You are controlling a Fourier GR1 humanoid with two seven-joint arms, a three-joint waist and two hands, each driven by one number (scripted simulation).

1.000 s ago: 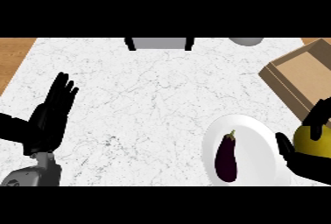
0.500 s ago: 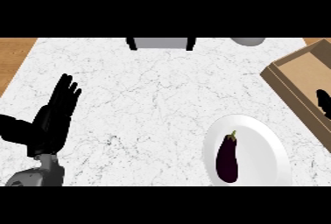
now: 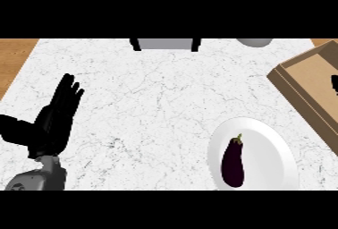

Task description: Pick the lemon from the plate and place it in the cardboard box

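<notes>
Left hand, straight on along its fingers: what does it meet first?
Nothing, as far as shown: the left hand points away and slightly right over the counter to its far edge, passing left of the grey object there. Its height is unclear.

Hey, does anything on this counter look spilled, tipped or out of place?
Nothing looks spilled or damaged. The one oddity: the plate holds only an eggplant, no lemon in sight. The cardboard box sits at the right, with a sliver of the right hand over it. The left hand rests open.
</notes>
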